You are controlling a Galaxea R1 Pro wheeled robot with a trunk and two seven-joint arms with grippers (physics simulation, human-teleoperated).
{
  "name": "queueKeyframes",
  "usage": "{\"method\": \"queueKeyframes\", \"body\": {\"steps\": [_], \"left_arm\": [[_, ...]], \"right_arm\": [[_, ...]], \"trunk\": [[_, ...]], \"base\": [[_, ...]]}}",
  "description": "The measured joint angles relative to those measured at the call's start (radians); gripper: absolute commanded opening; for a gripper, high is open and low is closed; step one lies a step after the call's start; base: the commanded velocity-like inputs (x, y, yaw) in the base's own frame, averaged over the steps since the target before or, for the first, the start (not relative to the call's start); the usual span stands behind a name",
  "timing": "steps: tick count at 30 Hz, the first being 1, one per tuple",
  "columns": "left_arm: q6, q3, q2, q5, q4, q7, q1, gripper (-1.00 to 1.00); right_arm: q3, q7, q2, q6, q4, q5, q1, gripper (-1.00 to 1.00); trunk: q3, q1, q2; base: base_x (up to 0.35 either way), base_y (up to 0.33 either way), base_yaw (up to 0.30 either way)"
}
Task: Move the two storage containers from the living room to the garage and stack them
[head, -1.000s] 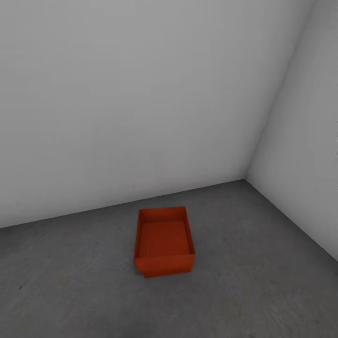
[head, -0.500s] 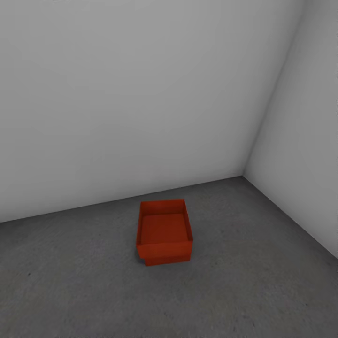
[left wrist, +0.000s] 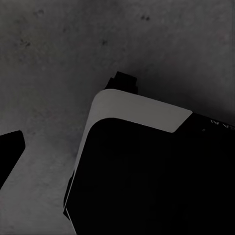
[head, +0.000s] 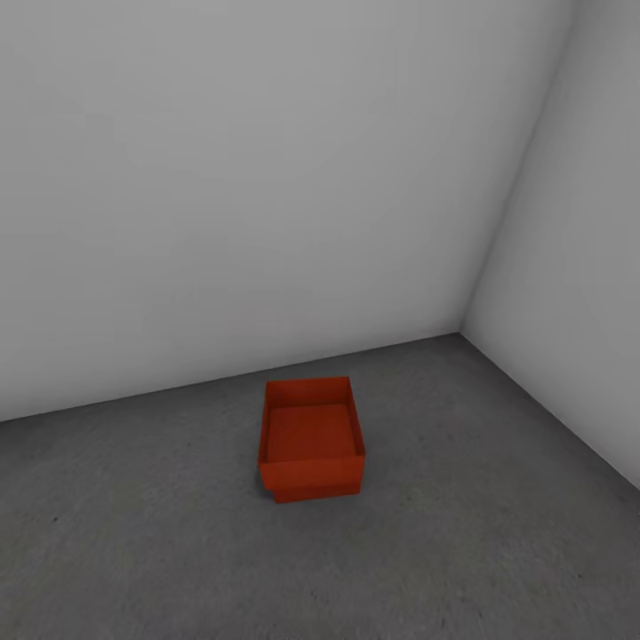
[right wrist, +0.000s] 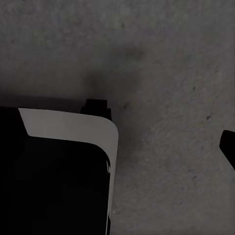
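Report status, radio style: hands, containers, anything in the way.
Hands: both open and empty. Stacked containers on garage floor near the wall corner, upper one sitting slightly offset on the lower. Nothing around the stack.

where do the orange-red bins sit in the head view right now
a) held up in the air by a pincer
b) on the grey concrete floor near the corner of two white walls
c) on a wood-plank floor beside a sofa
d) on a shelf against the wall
b: the orange-red bins rest stacked on the grey concrete floor, close to where the two white walls meet.
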Motion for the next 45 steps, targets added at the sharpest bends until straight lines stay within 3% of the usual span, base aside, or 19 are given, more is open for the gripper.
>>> {"method": "queueKeyframes", "body": {"steps": [3,31,39,45], "left_arm": [[0.0,0.0,0.0,0.0,0.0,0.0,0.0,1.0],[0.0,0.0,-0.004,0.0,0.0,-0.001,0.001,1.0],[0.002,0.0,-0.004,0.0,0.0,-0.001,0.001,1.0],[-0.004,-0.001,-0.005,-0.001,0.0,-0.001,0.002,1.0]], "right_arm": [[0.0,0.0,0.0,0.0,0.0,0.0,0.0,1.0],[0.002,0.006,0.002,0.008,0.001,0.003,0.0,1.0],[0.002,0.003,0.027,0.003,0.001,0.001,0.008,1.0],[0.002,0.003,0.029,0.002,0.001,0.001,0.017,1.0]], "trunk": [[0.0,0.0,0.0],[0.088,-0.107,0.196],[0.12,-0.138,0.252],[0.129,-0.138,0.252]], "base": [[0.0,0.0,0.0],[0.0,0.0,0.0],[0.0,0.0,0.0],[0.0,0.0,0.0]]}}
